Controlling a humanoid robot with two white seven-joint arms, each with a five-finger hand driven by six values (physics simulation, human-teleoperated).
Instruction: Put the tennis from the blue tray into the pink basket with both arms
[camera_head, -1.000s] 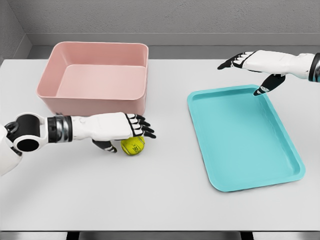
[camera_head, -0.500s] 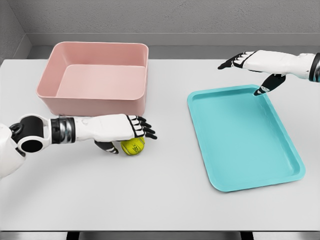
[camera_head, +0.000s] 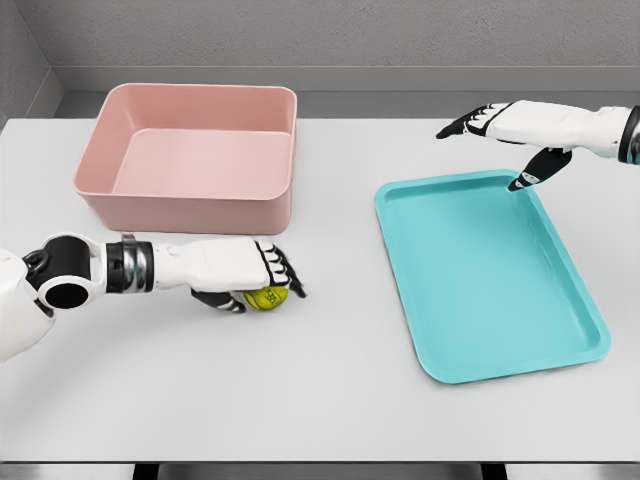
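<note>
Fingers of the left hand are curling down over the tennis ball, covering its top while the thumb is hooking beneath at the ball's nine o'clock side; whether the ball is lifting clear of the white table cannot be told. Ball and hand are sitting just at six o'clock of the pink basket, near its front wall and outside it. At three o'clock from the ball, well apart, the blue tray is lying flat on the table. The right hand is hovering over the tray's twelve o'clock edge, fingers spread and relaxed, gripping nothing, thumb pointing down toward the tray's rim.
</note>
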